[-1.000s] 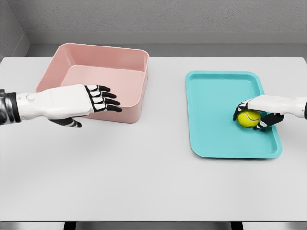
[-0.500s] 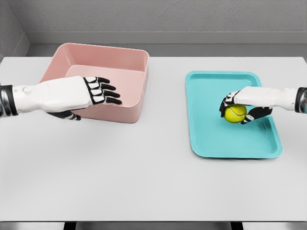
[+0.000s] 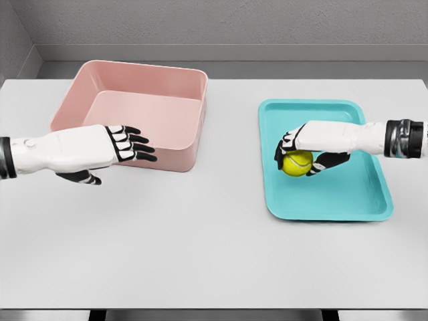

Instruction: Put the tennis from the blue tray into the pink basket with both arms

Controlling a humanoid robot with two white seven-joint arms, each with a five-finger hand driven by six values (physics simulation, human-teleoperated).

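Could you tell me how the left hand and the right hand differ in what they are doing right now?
The right hand is curled around the tennis ball over the blue tray; the left hand holds nothing. The left hand's fingers are extended and open in front of the pink basket; the right hand's wrap the ball. Both are white with black fingers, reaching towards the table's middle.

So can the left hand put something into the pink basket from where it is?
Probably yes. The left hand hovers open at the pink basket's near wall, and the basket is open on top. But it holds nothing: the tennis ball is in the right hand over the blue tray.
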